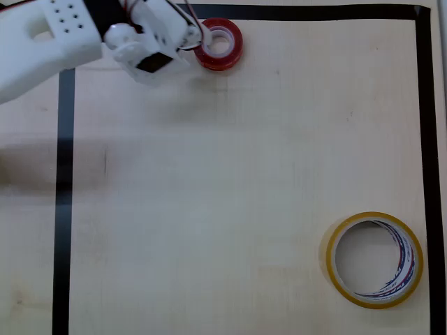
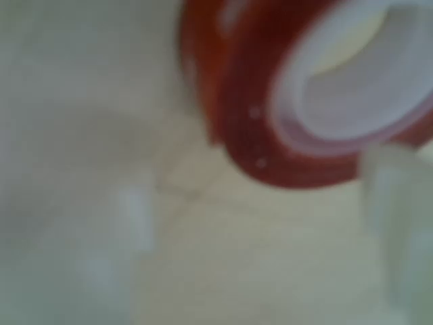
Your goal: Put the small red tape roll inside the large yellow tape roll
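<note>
I've got the large yellow tape roll (image 1: 374, 259) sitting lower right, the small red tape roll (image 1: 219, 44) top centre with my gripper (image 1: 196, 36) on it, jaws part open, so a shallow pinch might drop it.

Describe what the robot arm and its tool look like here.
In the overhead view the arm is white plastic with blocky, rounded segments; one panel carries a grid of small dark holes. A black block sits on its underside by the wrist, and thin red and dark cables loop near the tool. The wrist view is too blurred for detail.
</note>
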Action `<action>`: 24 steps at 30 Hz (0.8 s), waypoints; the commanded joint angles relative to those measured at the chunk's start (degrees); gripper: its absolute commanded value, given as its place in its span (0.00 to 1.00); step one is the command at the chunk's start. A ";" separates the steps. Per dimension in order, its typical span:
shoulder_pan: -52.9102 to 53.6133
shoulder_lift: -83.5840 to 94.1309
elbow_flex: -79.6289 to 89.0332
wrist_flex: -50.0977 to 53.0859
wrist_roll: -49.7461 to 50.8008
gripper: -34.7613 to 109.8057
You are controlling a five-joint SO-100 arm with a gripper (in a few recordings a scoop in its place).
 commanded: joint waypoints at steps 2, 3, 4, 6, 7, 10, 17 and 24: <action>-2.02 0.70 -7.65 1.93 -1.32 0.35; -2.20 0.44 -7.91 1.93 -1.32 0.35; -2.20 0.18 -8.26 1.93 -1.41 0.35; -2.20 -0.53 -8.70 2.02 -1.58 0.35; -2.20 -0.79 -8.88 2.02 -1.67 0.35; -2.20 -2.02 -9.32 2.11 -2.02 0.35; -2.02 -5.71 -10.72 2.11 -2.20 0.35; -1.93 -7.82 -11.51 2.11 -2.20 0.34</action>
